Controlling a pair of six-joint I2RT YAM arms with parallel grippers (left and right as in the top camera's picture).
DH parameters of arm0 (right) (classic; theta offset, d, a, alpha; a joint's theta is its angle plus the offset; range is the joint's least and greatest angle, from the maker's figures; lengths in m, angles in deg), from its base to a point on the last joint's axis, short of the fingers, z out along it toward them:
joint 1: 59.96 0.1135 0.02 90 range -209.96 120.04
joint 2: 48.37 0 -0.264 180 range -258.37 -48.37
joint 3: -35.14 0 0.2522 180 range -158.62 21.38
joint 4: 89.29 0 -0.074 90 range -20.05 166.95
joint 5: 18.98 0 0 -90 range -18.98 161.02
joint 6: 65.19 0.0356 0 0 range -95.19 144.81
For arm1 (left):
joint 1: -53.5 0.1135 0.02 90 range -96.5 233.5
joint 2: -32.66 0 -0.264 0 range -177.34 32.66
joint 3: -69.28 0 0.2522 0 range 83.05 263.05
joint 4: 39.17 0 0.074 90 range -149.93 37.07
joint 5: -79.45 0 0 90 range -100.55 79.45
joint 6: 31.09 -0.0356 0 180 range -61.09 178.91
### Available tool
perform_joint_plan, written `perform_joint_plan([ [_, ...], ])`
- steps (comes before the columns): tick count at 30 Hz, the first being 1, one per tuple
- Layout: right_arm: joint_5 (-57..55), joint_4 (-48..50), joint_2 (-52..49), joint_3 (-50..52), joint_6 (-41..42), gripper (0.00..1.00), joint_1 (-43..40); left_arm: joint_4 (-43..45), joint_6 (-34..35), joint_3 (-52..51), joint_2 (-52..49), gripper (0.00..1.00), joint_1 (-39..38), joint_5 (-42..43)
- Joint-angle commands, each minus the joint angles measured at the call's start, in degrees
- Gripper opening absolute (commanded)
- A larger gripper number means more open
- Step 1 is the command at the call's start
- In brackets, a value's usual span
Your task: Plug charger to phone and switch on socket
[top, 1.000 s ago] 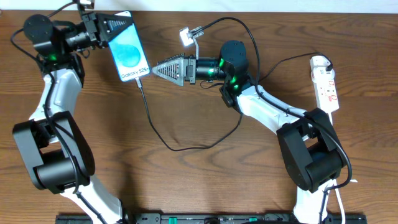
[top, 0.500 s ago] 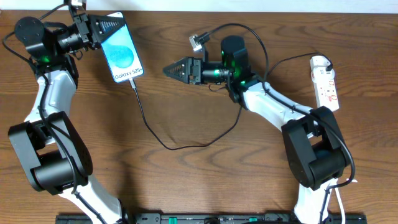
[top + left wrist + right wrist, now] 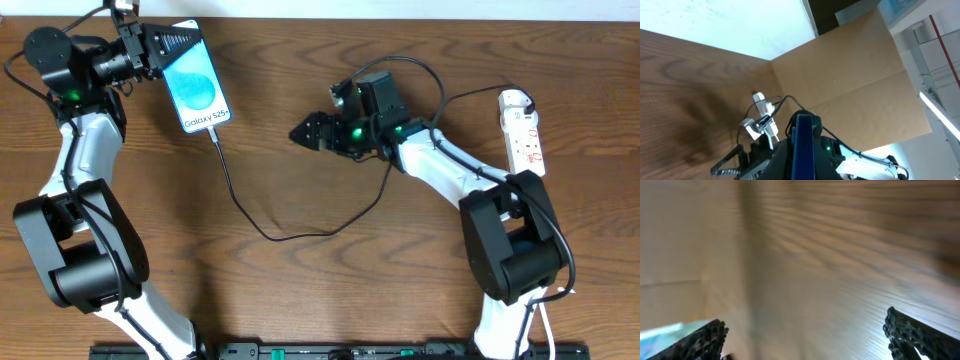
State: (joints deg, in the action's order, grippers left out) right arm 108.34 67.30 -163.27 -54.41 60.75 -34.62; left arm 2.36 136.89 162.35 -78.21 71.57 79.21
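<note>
The phone (image 3: 200,88), its blue screen up, is lifted at the back left, and my left gripper (image 3: 178,42) is shut on its top end. In the left wrist view only its thin blue edge (image 3: 802,142) shows. The charger (image 3: 290,236) is a thin black cable. Its tip meets the phone's lower edge, and it loops over the table toward the right arm. My right gripper (image 3: 303,133) hovers mid-table, right of the phone and apart from it. It is open and empty, its fingers (image 3: 907,335) spread wide over blurred wood. The socket (image 3: 523,135) lies at the far right.
The socket's thick white cord (image 3: 545,300) runs down the right side past the right arm's base. A cardboard wall (image 3: 850,85) stands at the table's right end. Black camera cables arc above the right wrist (image 3: 420,70).
My right gripper has drawn back to the right, away from the phone, and turned downward. My left gripper shifted the phone slightly left, then held still.
</note>
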Motion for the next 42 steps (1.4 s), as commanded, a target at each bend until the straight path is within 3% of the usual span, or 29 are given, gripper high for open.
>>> perform_joint_plan([
  [1, -8.28, -2.82, 5.95, -0.72, -5.11, 0.99, -0.94, 0.26, 0.26, 0.72, 1.42, 0.08, 0.24, 0.26],
  [15, -22.80, -15.87, 21.90, -0.72, -8.83, 0.99, -0.48, 0.28, -1.27, -4.94, 0.72, 0.07, -0.02, -0.92],
  [25, -25.88, -19.45, 25.31, -0.70, -9.49, 0.99, -0.44, -3.21, -4.39, -10.99, -0.37, 0.07, -0.02, -5.97],
  [31, -25.86, -19.61, 25.31, -0.70, -9.73, 0.99, -0.44, -16.28, -14.69, -12.35, -0.37, 0.07, -0.02, -8.90],
  [38, -25.88, -19.98, 25.31, -0.70, -10.40, 0.99, -0.44, -36.96, -31.30, -12.35, -0.37, 0.07, -0.02, -13.90],
  [42, -25.88, -20.13, 25.31, -0.70, -10.84, 0.99, -0.44, -43.54, -36.70, -12.35, -0.37, 0.08, -0.02, -15.69],
])
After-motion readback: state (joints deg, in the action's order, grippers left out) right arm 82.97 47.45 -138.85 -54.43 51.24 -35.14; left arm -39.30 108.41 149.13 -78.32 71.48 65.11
